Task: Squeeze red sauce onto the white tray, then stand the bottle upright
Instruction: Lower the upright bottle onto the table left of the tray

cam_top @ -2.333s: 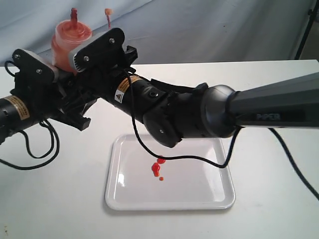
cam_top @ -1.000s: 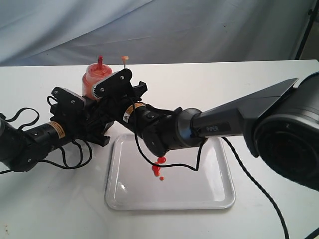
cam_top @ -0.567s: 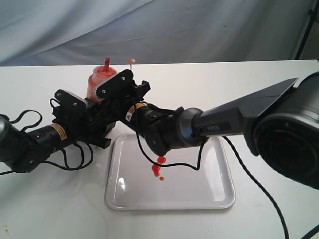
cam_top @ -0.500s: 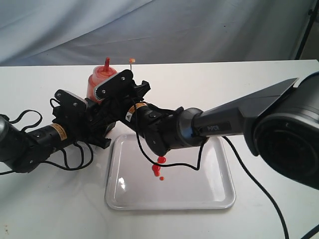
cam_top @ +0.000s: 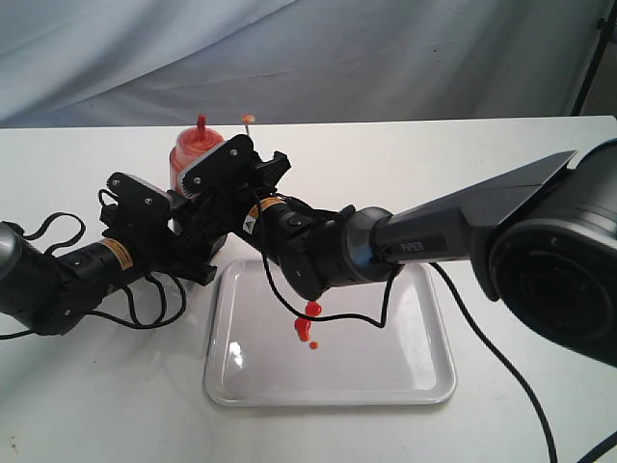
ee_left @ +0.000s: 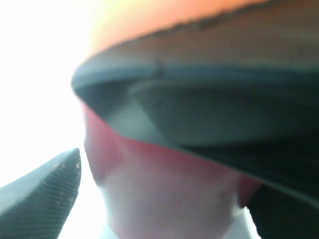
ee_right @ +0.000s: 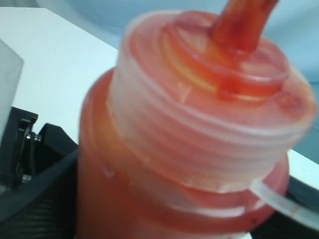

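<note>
One squeeze bottle (cam_top: 189, 157); one white tray (cam_top: 425, 387); three blobs of red sauce (cam_top: 302, 329) on it, two larger, one tiny; two black robot arms, the left arm (cam_top: 66, 275) and the right arm (cam_top: 463, 231); one white table (cam_top: 96, 405).

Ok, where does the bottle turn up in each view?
Exterior view: the bottle, upright, upper left, beyond the far left corner of the white tray.
Left wrist view: blurred pinkish bottle wall partly hidden behind the dark gripper.
Right wrist view: close up, filling the picture, ribbed cap included.
Shared landmark: its red nozzle, in exterior and right wrist only.
</note>
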Robot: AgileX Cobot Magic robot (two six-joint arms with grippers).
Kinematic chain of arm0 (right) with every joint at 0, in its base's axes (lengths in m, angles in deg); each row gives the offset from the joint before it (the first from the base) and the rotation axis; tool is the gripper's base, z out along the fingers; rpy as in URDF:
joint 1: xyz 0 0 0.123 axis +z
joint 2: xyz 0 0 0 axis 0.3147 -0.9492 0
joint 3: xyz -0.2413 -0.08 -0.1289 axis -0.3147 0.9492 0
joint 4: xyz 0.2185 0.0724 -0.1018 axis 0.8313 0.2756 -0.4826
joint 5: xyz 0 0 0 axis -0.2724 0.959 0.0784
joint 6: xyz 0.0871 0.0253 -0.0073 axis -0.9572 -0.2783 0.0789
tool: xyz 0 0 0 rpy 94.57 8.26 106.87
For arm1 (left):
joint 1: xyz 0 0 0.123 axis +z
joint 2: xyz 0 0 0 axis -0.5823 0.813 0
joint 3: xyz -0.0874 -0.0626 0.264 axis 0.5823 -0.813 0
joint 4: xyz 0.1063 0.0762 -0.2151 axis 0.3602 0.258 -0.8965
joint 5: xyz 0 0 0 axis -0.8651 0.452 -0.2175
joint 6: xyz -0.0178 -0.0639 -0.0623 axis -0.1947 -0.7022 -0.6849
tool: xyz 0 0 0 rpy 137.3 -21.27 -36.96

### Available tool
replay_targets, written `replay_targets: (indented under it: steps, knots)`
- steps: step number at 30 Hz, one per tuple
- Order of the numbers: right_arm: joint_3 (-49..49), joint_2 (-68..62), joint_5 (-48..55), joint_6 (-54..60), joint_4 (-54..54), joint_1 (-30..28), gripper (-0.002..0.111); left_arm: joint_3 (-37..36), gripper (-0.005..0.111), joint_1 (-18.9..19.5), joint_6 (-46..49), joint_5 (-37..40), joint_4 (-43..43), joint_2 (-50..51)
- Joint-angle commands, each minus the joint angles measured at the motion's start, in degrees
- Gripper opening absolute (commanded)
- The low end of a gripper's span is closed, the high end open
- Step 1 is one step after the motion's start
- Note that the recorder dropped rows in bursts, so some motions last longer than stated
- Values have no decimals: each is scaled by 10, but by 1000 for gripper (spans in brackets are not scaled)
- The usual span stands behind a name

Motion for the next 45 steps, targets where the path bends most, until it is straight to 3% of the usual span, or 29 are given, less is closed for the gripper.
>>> replay_targets:
  steps: [1,14,18,23,26,30,34,40,45]
  knots:
    - [-5,4,-5,12,-19,0,68,1,80,-8,1,4,4,-4]
    - [-5,9,-11,12,-17,0,74,-1,80,-8,6,38,25,-8]
    - [-5,10,-17,12,-17,0,74,-1,105,-8,3,96,21,-38]
    - [-5,10,-22,12,-17,0,74,-1,105,-7,13,124,21,-47]
    - [-5,10,-31,12,-17,0,74,-15,105,25,20,153,56,-79]
    - [-5,10,-47,4,-6,1,77,-57,105,78,4,109,58,-133]
    - [-5,10,-46,4,33,1,81,-67,105,92,4,110,58,-152]
    - [-5,33,24,7,76,1,81,-67,105,92,4,110,58,-157]
    - [-5,78,144,25,76,1,81,-67,105,92,4,110,58,-157]
